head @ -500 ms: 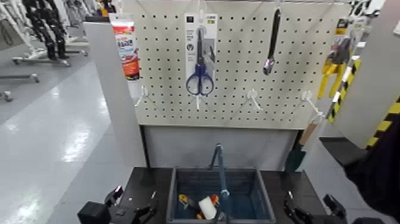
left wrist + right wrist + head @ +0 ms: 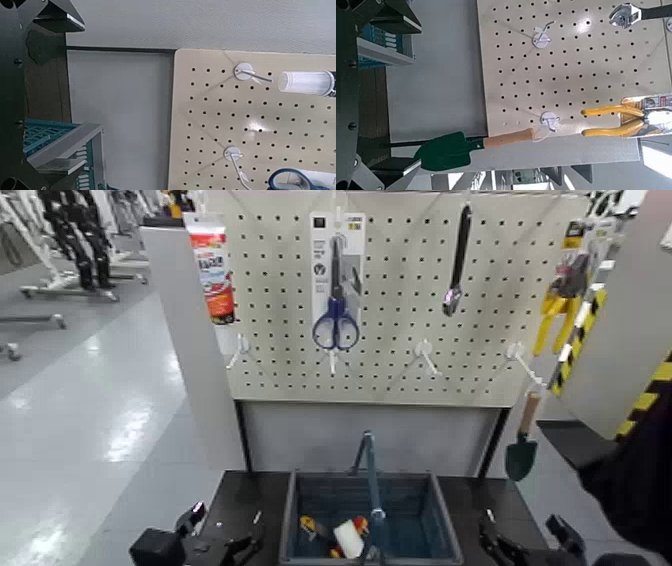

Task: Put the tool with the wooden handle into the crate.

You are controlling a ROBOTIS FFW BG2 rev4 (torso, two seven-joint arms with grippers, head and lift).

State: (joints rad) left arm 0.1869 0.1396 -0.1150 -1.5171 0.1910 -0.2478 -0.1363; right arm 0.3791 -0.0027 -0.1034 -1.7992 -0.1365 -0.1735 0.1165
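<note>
Trowel (image 2: 521, 445) hangs by a hook — light, stiff, best gripped at the wooden handle; both grippers' fingers are open.

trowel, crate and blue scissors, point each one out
trowel (image 2: 521, 452): head view, on the dark blade.
crate (image 2: 440, 525): head view, on its right rim.
blue scissors (image 2: 336, 325): head view, on the blue handle loops.

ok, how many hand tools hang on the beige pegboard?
4. Blue-handled scissors in their pack top centre; long black tool top right; wooden-handled trowel with dark green blade on the lower-right hook; yellow-handled pliers at the right edge. More may hide beyond it.
</note>
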